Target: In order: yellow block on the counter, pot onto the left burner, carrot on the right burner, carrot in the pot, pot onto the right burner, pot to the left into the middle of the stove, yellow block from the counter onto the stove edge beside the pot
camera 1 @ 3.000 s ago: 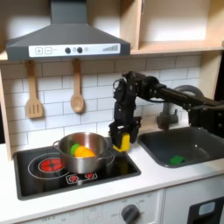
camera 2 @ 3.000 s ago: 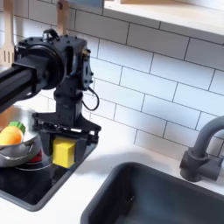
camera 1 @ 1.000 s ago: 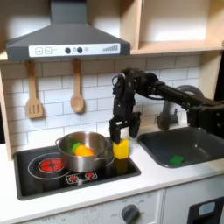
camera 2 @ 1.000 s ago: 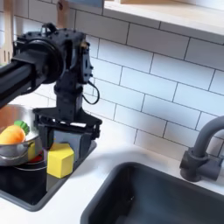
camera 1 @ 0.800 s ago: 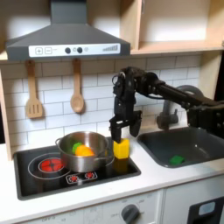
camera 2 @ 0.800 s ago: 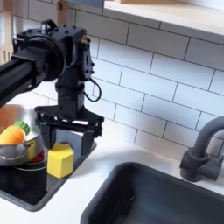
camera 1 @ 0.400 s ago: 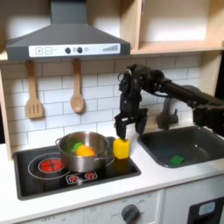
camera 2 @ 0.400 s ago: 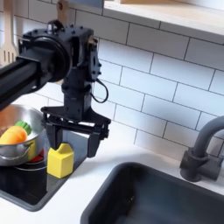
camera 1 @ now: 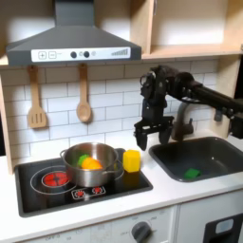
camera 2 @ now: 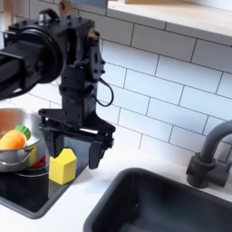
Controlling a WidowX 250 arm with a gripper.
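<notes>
Retreat step: gripper (camera 2: 74, 148), jaws open and empty, should lift clear above small yellow block (camera 2: 62, 167) standing beside shiny steel pot (camera 1: 91, 163).

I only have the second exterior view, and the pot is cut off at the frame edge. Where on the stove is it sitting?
Observer: In the first exterior view the pot sits near the middle of the stove.
Operator: Is the other burner free?
Observer: Yes, the burner on the first exterior view's left is bare, with its red ring exposed.
Operator: Anything in the sink?
Observer: A small green piece lies on the floor of the sink.
</notes>
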